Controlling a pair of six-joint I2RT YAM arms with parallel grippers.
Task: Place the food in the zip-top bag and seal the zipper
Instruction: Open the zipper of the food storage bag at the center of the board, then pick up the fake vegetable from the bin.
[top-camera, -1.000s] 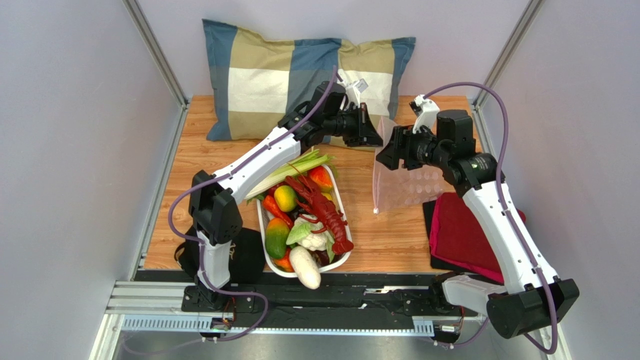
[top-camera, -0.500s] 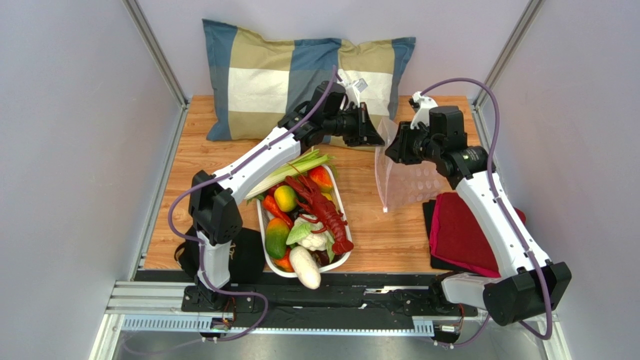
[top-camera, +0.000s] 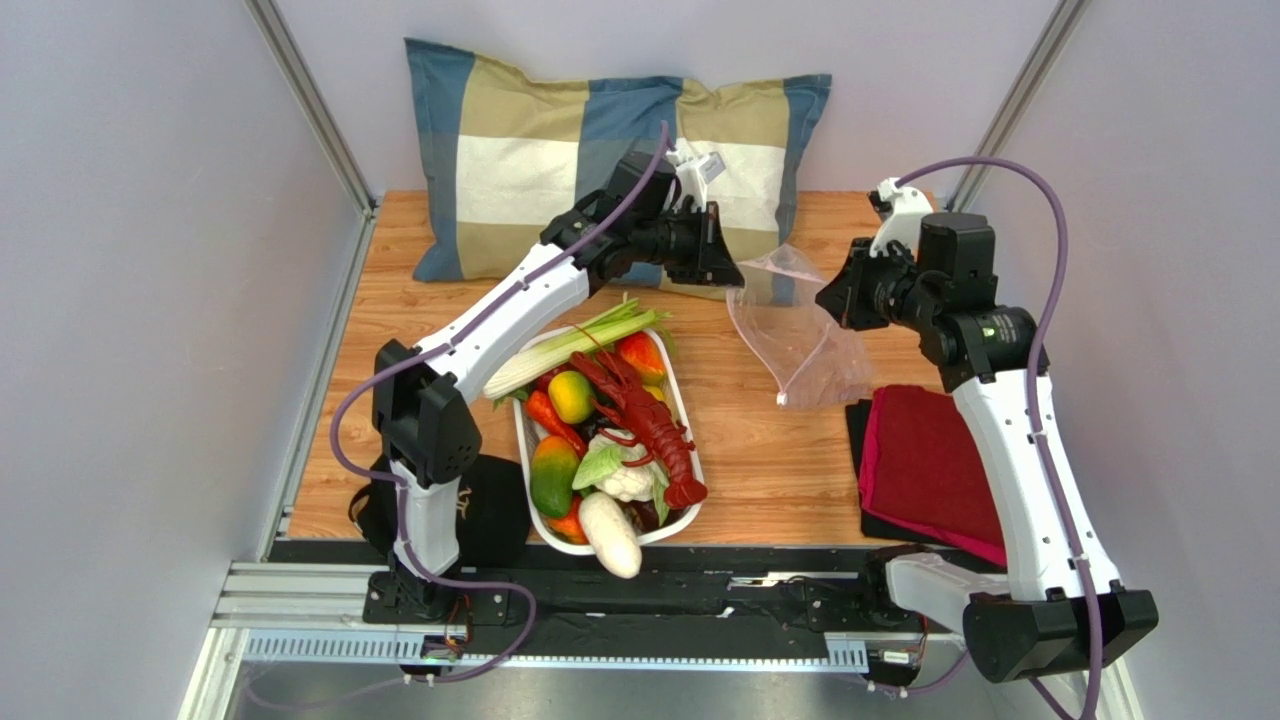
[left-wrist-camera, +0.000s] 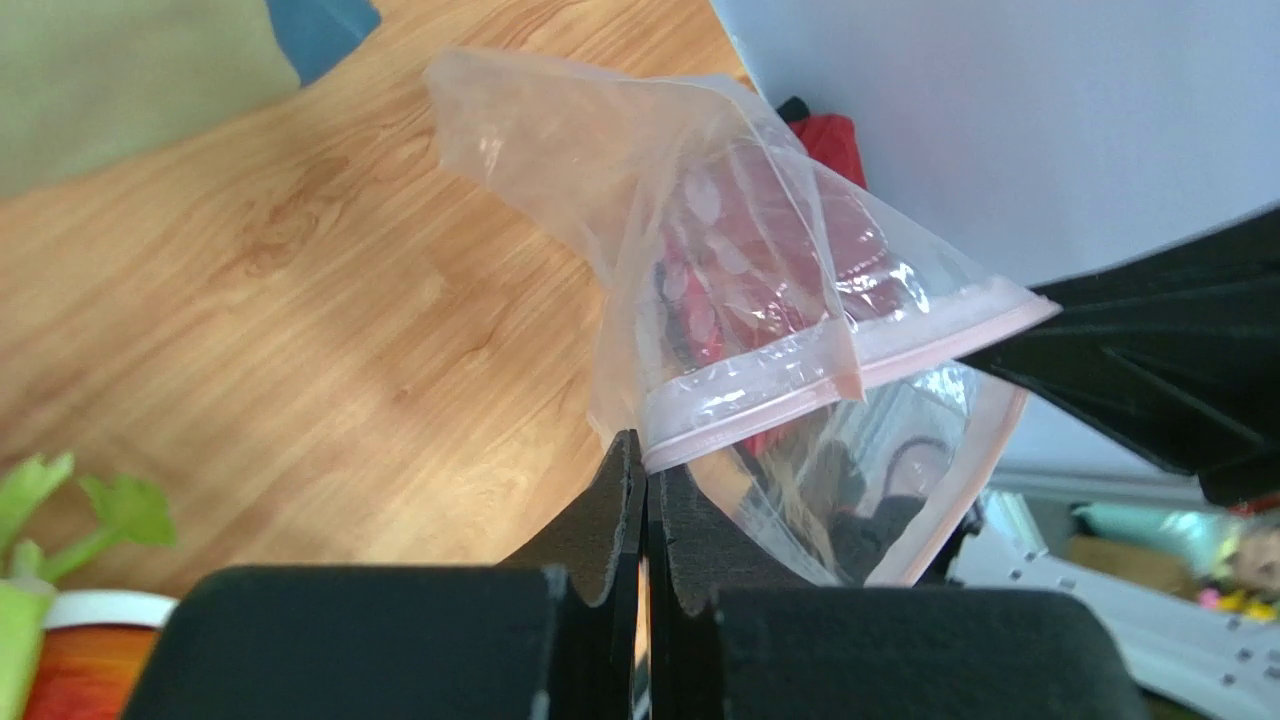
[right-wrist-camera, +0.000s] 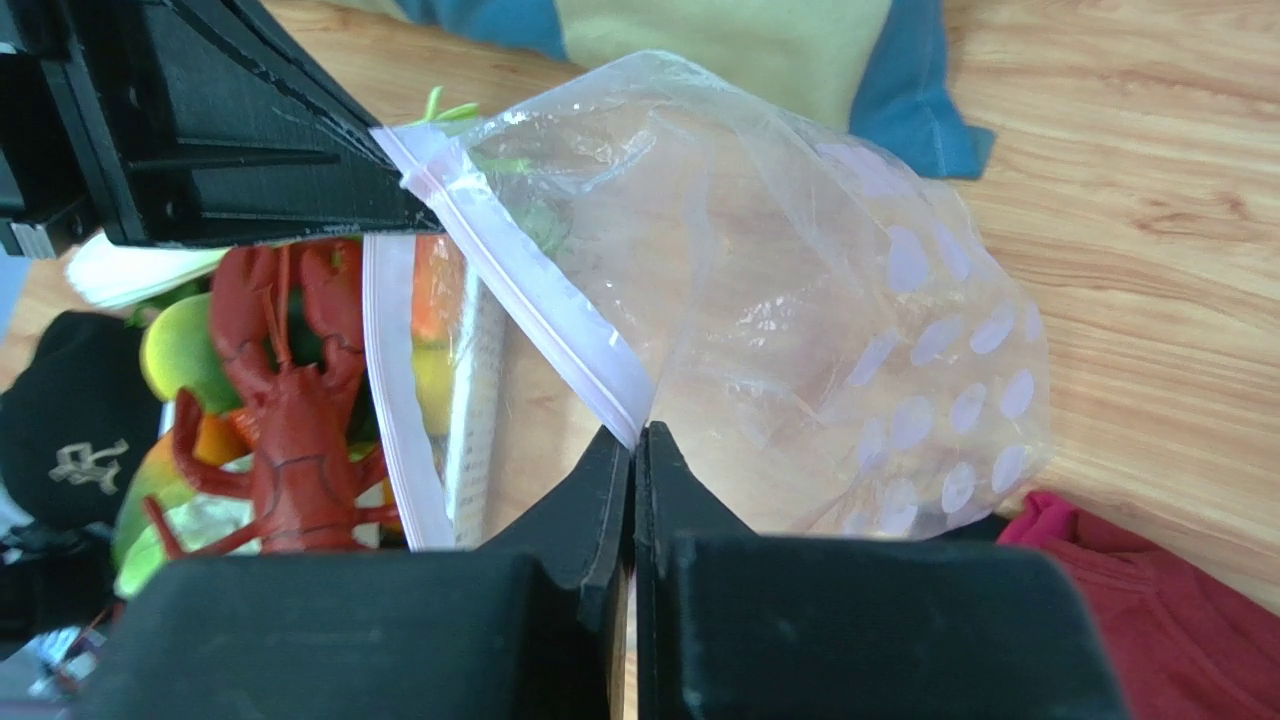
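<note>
Newly clamped – right pincer (right-wrist-camera: 634, 435) on zip-top bag (right-wrist-camera: 781, 300); left pincer (left-wrist-camera: 646, 450) already was.

**Top external.** Fixed high, above and behind the arm bases. Faces down and toward the far wall. Distant and wide, taking in the whole table (top-camera: 751, 450).

**Left wrist.** Mounted behind the left gripper (left-wrist-camera: 646, 450). Very near, looking rightward across the wood to the right wall.

**Right wrist.** Mounted behind the right gripper (right-wrist-camera: 633, 438). Very near, looking leftward and down.

**Shared.** All three hold the zip-top bag (top-camera: 796, 330). The wrist views meet its zipper (left-wrist-camera: 842, 383) from opposite ends, and each catches the other's gripper.
</note>
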